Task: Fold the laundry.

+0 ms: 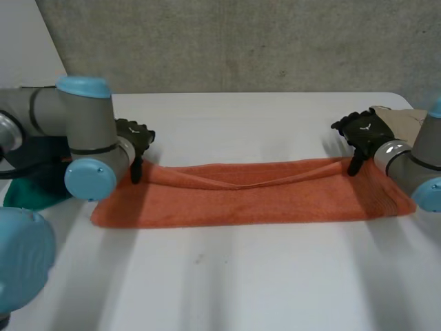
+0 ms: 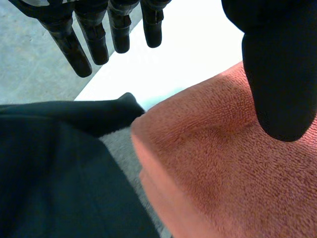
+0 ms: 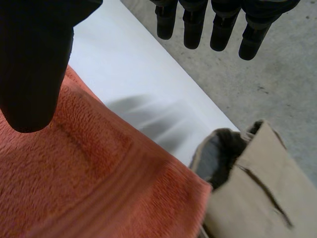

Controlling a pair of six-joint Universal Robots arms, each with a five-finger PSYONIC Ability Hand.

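Lying folded lengthwise, the orange towel (image 1: 241,200) ends at left hand (image 1: 135,136) and right hand (image 1: 361,131), both straight-fingered.

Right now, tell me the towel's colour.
The towel is orange-red, plain; the head view shows it best.

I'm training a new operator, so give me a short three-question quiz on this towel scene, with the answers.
1. True or false: the orange towel lies folded on the white table.
2. Which cloth lies beside the right hand? A beige cloth B striped cloth
3. Fill in: the left hand is at a ____ of the towel.
Key: 1 true; 2 A; 3 corner.
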